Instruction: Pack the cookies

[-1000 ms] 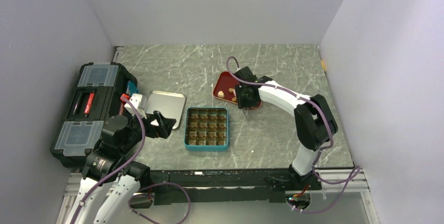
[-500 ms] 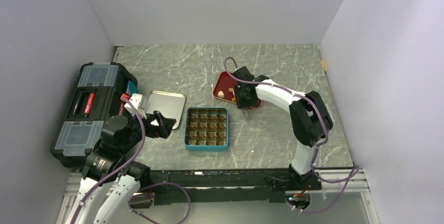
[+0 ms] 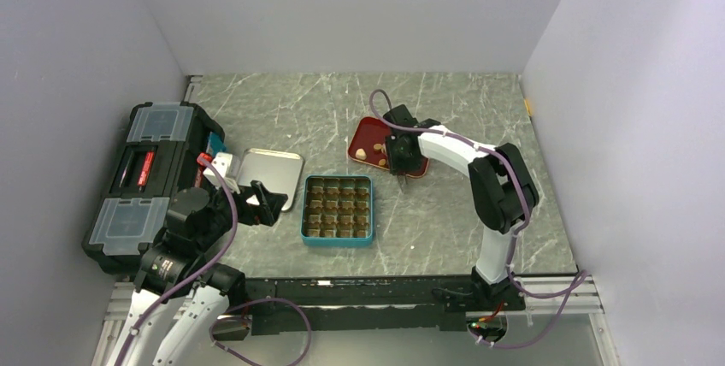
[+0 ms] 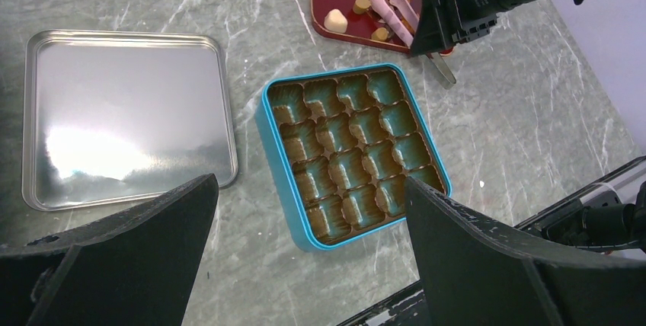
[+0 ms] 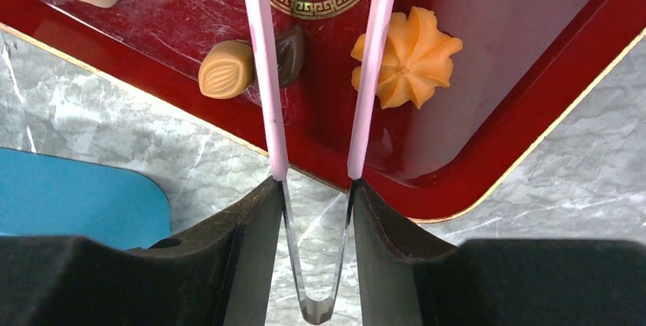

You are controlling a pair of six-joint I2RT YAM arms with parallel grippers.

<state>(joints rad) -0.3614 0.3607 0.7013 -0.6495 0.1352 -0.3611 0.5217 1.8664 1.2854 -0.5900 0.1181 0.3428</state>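
Picking step: the right tool (image 5: 315, 189), clamped on thin pink-tipped metal tongs (image 5: 263, 75), holds their parted tips over small assorted cookies (image 5: 404, 59) on the glossy dark-red tray (image 5: 495, 75); next, probably pinching one for the teal compartmented tin (image 4: 278, 189).

Right arm (image 3: 453, 154) is reached far forward with the forearm swung left. The right gripper (image 5: 316, 212) tilts down, jaws pinched on the tongs (image 5: 263, 75); the bend sits between the jaws and both legs run out ahead. Left arm (image 3: 184, 238) is folded near its base, left gripper (image 4: 308, 185) angled down, jaws spread wide.
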